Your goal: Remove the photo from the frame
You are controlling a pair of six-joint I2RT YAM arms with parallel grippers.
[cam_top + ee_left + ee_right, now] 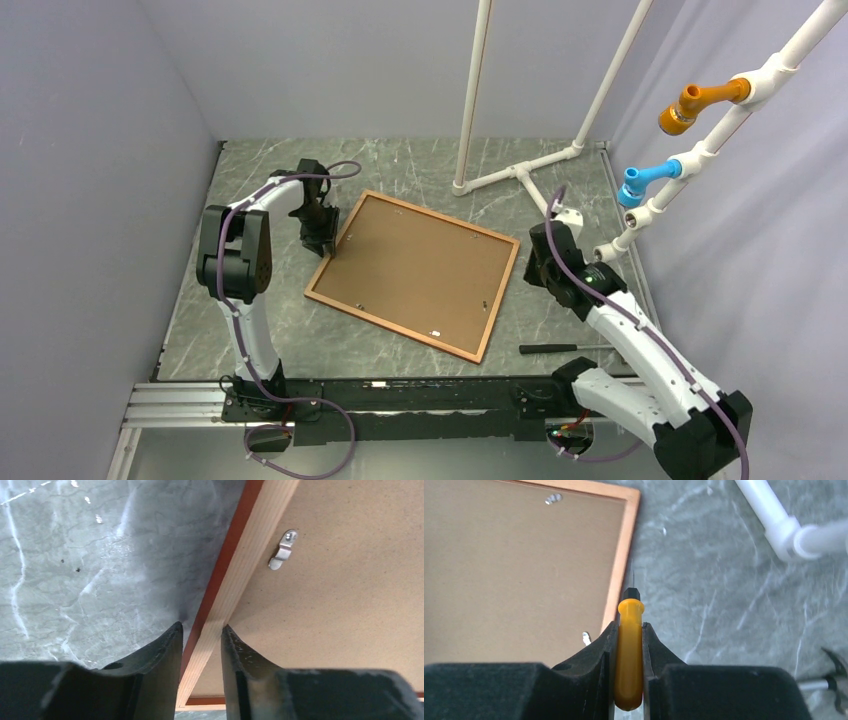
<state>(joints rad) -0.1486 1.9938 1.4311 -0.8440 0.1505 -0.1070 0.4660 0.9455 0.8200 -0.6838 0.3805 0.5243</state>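
The frame point(390, 326) lies face down on the marble table, with the plain brown board back of the photo point(415, 265) facing up; the printed side is hidden. My left gripper point(325, 245) stands at the frame's left edge nearer the near corner. In the left wrist view its fingers point(201, 627) straddle the frame's rail point(257, 535), one outside and one on the board point(350, 605), beside a metal clip point(282, 550). My right gripper point(538, 270) is off the frame's right edge. It point(629, 625) is shut on a yellow-handled screwdriver point(629, 650), whose tip points along the frame's edge point(621, 555).
A black-handled claw hammer lies on the table by the frame's near right corner. A white pipe stand point(520, 175) with orange and blue fittings rises at the back right. More clips point(586, 638) sit on the board. Grey walls enclose the table.
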